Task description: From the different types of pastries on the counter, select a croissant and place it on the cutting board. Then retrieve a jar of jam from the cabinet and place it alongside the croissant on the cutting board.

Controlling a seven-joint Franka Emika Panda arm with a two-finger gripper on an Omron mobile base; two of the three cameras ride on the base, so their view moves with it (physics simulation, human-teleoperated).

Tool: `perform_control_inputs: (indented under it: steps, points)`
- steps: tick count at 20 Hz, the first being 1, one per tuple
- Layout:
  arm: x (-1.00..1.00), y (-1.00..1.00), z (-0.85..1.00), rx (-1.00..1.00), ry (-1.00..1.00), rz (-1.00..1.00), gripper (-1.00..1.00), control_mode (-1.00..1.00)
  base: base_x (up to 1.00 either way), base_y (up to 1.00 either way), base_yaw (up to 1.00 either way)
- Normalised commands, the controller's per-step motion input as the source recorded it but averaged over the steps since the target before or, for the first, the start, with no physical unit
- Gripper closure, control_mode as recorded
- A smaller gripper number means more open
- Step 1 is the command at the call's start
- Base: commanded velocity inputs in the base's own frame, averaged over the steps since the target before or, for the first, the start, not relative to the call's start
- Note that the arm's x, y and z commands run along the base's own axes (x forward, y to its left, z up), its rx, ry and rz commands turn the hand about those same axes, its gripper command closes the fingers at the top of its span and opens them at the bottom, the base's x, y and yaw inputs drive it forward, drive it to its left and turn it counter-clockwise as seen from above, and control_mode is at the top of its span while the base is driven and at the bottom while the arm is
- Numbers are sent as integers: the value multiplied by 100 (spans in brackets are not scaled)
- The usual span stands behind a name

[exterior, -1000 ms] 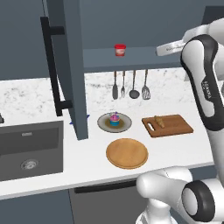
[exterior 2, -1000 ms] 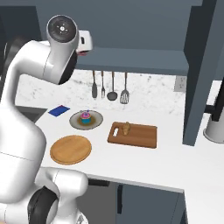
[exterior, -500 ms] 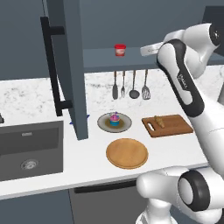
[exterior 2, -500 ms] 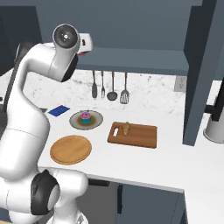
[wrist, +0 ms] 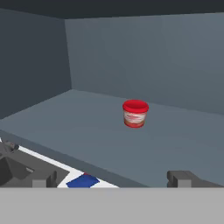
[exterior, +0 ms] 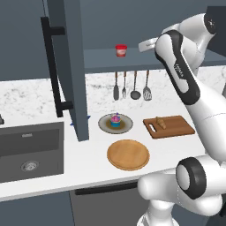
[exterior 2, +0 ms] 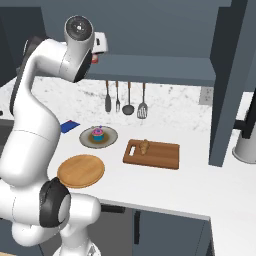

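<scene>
Red-lidded, the jar of jam (wrist: pixel 135 113) sits alone on the cabinet (exterior: pixel 145 59) shelf; the gripper (wrist: pixel 111 177), jaws spread wide and empty, faces it for pickup; the croissant (exterior 2: pixel 144 146) already rests on the cutting board (exterior 2: pixel 160 157).

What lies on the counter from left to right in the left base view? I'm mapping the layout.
Sink → cupcake on its grey plate → round wooden plate → croissant on the cutting board.

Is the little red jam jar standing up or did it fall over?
Standing up. The small red-lidded jam jar sits upright on the dark blue-grey cabinet shelf, its red lid on top and its base flat on the shelf.
</scene>
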Motion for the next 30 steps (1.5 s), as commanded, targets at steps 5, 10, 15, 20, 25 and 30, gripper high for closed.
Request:
perform_control_inputs:
  steps: [5,10,15,20,25,30]
  points:
    - [18,4,-25,0,-16,0,-100,-100,0,0,0]
    - [46,2,-9,0,0,0,-100,-100,0,0,0]
    - [51,4,-2,0,2,0,-100,-100,0,0,0]
    - [51,1,0,0,1,0,-100,-100,0,0,0]
    - [45,2,0,0,3,0,-100,-100,0,0,0]
    - [22,0,0,0,1,0,-100,-100,0,0,0]
